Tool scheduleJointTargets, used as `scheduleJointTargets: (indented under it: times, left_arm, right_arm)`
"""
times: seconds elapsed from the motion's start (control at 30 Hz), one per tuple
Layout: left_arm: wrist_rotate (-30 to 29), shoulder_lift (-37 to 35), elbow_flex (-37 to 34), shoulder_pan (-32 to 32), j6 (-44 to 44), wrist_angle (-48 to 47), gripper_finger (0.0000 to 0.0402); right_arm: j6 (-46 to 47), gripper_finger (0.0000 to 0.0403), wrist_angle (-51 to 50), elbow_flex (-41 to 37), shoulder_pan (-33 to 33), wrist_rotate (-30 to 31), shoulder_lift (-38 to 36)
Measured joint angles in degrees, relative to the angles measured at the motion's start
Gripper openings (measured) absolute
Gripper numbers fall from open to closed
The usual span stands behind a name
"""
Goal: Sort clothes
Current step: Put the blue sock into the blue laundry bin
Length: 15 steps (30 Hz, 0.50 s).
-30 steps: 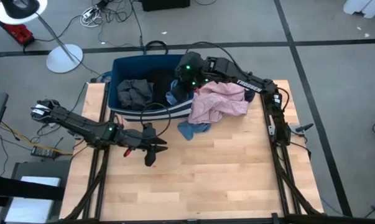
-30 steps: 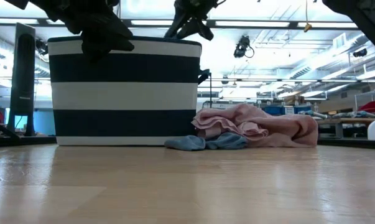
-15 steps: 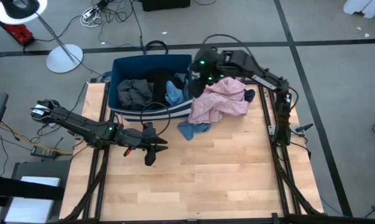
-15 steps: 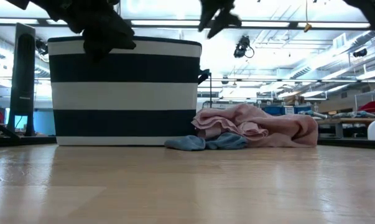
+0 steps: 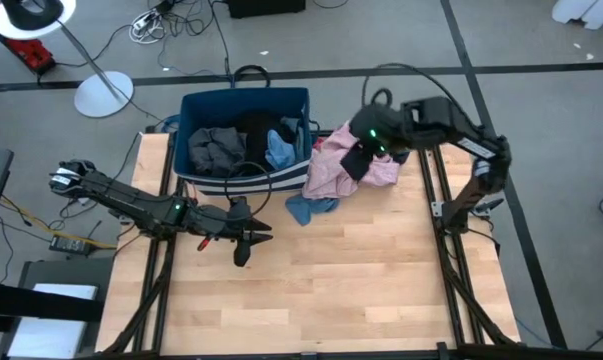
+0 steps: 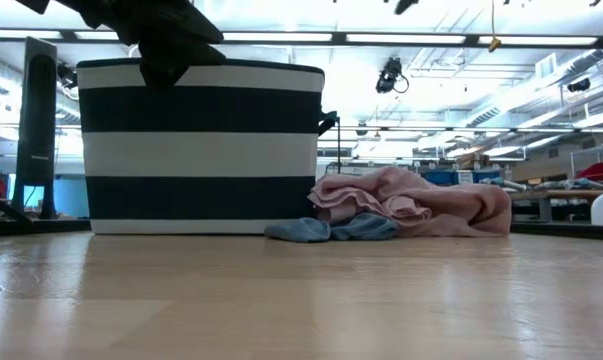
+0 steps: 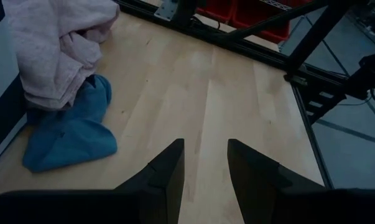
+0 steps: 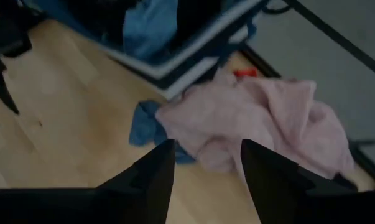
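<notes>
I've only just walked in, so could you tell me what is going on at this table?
The robot is sorting clothes. The right gripper hangs open and empty over the pink garment, which lies on the table beside the striped bin, with a blue garment next to it. More clothes sit in the bin. The left gripper waits open above bare wood.

- A robotics lab or research workshop, not a home.
- The wooden worktop [image 5: 321,280] stands on a dark metal frame [image 5: 451,260], set on a grey floor [image 5: 541,120] marked with dark tape lines.
- Loose cables [image 5: 151,25] trail over the floor at 11 o'clock, beside a lamp stand with a round base [image 5: 103,94].
- Across the worktop, long ceiling strip lights [image 6: 401,38] run over benches crowded with equipment [image 6: 561,170].
- Red storage bins [image 7: 262,12] sit under the framing.
</notes>
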Motion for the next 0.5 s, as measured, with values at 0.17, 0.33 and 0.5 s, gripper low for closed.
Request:
scheduleJointTargets:
  times: [0.17,0.33,0.5]
  left_arm:
    - [0.0,0.0,0.0,0.0,-0.1,0.3,0.0127]
    - [0.0,0.0,0.0,0.0,-0.1,1.8,0.0127]
    - [1.4,0.0,0.0,0.0,-0.1,1.9,0.0127]
  right_arm:
    - [11.7,0.0184,2.2,-15.0,6.1,2.3,-7.6]
    - [23.7,0.0185,14.0,-33.7,11.5,2.2,-15.0]
    - [26.6,0.0185,28.0,-47.6,13.9,0.0,-17.1]
